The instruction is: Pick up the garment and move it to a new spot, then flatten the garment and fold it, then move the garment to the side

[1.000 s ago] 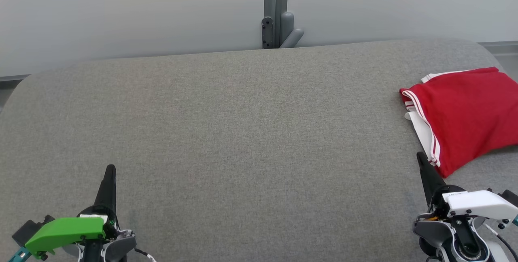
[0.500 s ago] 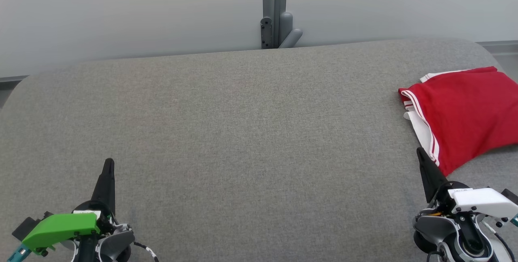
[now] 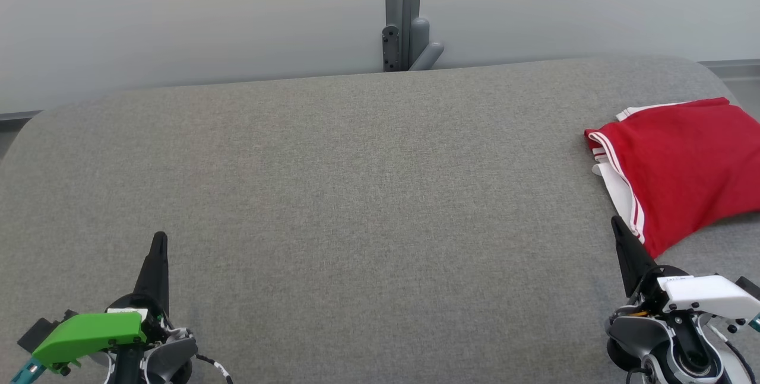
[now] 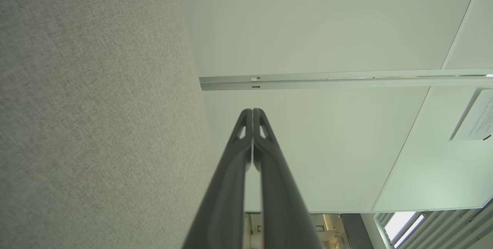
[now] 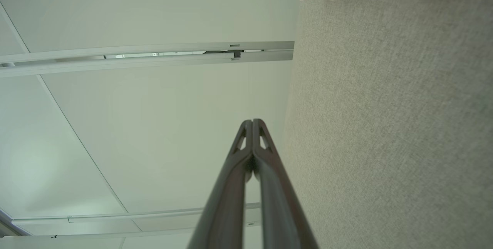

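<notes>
- The red garment (image 3: 683,170) lies at the far right of the grey fabric-covered table (image 3: 356,194). It is folded into a compact, slightly puffy slab, and its right part runs past the edge of the head view.
- A white band with thin red-and-white stripes runs along its left edge, which suggests sportswear, perhaps shorts.
- The right gripper (image 3: 615,221) sits at the lower right with its two dark fingers pressed together on nothing. Its tip is just beside the garment's nearest corner; I cannot tell whether it touches the cloth.
- The left gripper (image 3: 159,235) sits at the lower left, well apart from the garment. It too is clenched and empty, over bare table covering.
- The cloth looks thin, light and limp, and not fragile. Lifted from a single point, it would likely sag and spill out of its fold.
- The table covering is a coarse weave that would probably drag on the fabric, so lifting should go better than pushing.
- The best hold appears to be the near corner and the striped left edge, where the layers stack. The pinch should go deep enough to catch every layer.
- Taking two corners, one per gripper, would keep it flatter. The fingers would have to part first.
- The main risk is nipping only the top layer and peeling the fold open.
</notes>
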`<state>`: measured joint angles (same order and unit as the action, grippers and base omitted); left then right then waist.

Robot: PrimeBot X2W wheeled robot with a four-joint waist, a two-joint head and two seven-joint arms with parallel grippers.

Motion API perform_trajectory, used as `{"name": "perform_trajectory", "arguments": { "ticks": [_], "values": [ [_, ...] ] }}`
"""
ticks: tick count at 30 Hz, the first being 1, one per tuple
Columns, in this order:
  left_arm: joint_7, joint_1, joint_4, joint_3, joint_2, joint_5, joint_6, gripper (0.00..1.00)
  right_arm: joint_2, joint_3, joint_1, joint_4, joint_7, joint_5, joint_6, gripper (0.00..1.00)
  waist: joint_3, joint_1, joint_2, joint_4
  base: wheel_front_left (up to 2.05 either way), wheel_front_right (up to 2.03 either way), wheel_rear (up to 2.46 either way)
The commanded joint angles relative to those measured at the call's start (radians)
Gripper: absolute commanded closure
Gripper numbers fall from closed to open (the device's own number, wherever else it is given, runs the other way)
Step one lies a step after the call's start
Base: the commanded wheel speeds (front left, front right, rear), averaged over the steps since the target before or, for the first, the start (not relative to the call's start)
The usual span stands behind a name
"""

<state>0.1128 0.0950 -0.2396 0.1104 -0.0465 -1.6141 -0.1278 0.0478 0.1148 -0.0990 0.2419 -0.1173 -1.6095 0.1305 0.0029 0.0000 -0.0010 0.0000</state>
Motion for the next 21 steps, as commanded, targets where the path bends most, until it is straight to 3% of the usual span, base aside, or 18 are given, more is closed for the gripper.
{"name": "perform_trajectory", "arguments": {
  "ticks": [1, 21],
  "values": [
    [0.0, 0.016, 0.001, 0.003, -0.007, 0.0, -0.006, 1.0, 0.005, 0.002, -0.01, -0.004, -0.003, -0.007, 0.0, 1.0, 0.0, 0.0, 0.001, 0.0, 0.0, 0.0, 0.0],
    [0.0, 0.016, 0.001, 0.003, -0.007, 0.0, -0.005, 1.0, 0.005, 0.002, -0.01, -0.004, -0.003, -0.007, 0.0, 1.0, 0.0, 0.0, 0.001, 0.0, 0.0, 0.0, 0.0]
  ]
}}
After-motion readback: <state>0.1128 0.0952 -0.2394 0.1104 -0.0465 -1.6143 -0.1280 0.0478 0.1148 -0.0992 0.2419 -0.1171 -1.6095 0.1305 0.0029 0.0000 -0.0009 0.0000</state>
